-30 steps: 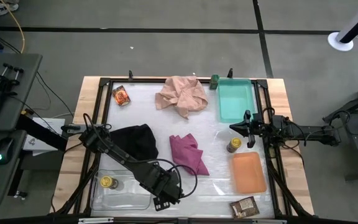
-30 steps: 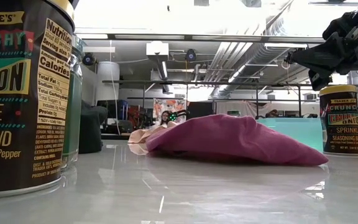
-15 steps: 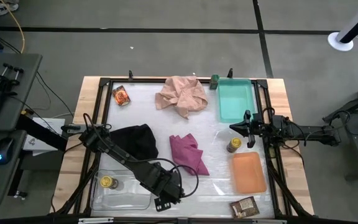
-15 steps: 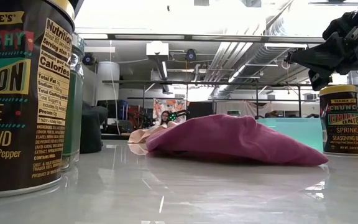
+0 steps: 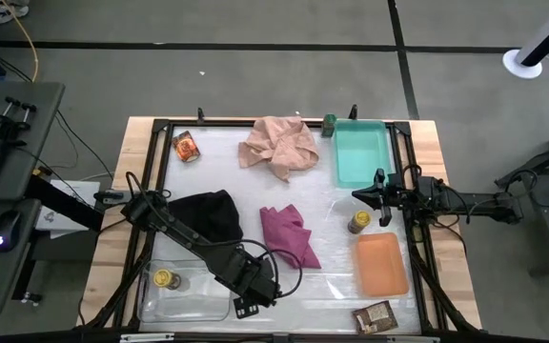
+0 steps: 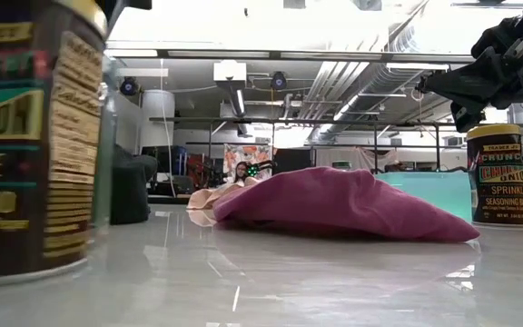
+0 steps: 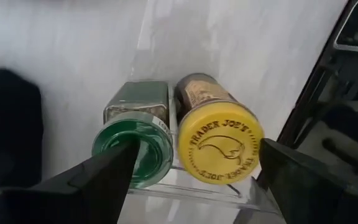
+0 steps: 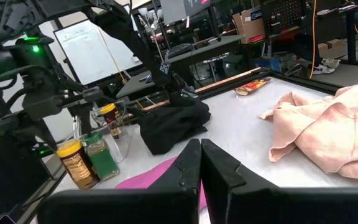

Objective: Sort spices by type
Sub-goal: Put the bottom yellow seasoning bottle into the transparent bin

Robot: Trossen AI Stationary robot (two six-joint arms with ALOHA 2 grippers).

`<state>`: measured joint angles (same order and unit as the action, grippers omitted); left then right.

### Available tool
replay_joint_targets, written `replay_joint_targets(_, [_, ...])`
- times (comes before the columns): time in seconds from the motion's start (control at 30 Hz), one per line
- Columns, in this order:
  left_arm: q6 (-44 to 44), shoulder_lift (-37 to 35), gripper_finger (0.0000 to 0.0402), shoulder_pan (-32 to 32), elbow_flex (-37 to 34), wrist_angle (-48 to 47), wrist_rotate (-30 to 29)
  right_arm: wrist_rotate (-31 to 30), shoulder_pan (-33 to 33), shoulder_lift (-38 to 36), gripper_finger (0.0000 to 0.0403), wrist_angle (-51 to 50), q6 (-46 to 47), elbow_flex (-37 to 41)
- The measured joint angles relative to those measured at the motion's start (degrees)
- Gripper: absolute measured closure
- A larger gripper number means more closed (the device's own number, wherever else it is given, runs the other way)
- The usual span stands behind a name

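Observation:
My left gripper (image 5: 251, 286) hangs open over the near edge, beside the clear tray's (image 5: 191, 303) right end. In the left wrist view (image 7: 197, 148) its fingers stand either side of a green-lidded jar (image 7: 135, 146) and a yellow-lidded jar (image 7: 219, 146), upright side by side. The low view shows that yellow-lidded jar (image 6: 30, 145) close up and blurred. My right gripper (image 5: 358, 195) is shut and hovers higher than another yellow-lidded jar (image 5: 358, 221), to its far side. A third yellow-lidded jar (image 5: 165, 278) stands in the clear tray. A green jar (image 5: 330, 121) stands by the teal tray's far corner. Two packets (image 5: 186, 146) (image 5: 375, 316) lie flat. My left gripper comes down almost straight from above, one finger (image 7: 107, 174) beside the green lid's rim (image 7: 114, 146) and the other (image 7: 303, 180) beside the yellow lid's rim (image 7: 257, 140). I cannot tell whether either finger touches its jar. Both jars stand upright on their bases.
A black cloth (image 5: 208, 214), a magenta cloth (image 5: 289, 233) and a pink cloth (image 5: 279, 143) lie mid-table. The teal tray (image 5: 360, 152) and orange tray (image 5: 381, 264) sit on the right side. Black frame rails run along the table's edges.
My left gripper has come down a little. The big yellow-lidded jar in the low view, sharp before, is now blurred and its base sits slightly higher in the picture. My right arm has kept still.

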<state>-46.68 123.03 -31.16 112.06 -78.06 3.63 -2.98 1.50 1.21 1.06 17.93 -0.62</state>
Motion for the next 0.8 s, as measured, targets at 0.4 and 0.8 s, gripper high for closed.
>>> replay_joint_targets(0.4, [2.0, -1.74, 0.0074, 2.03, -1.13, -0.4, -1.3, 0.0, 0.0, -0.04, 0.0402, 0.0, 0.0, -0.02])
replay_joint_targets(0.8, [6.89, -1.93, 0.0074, 4.3, -1.15, -0.27, -2.47, 0.0, 0.01, -0.04, 0.0402, 0.0, 0.0, -0.02])
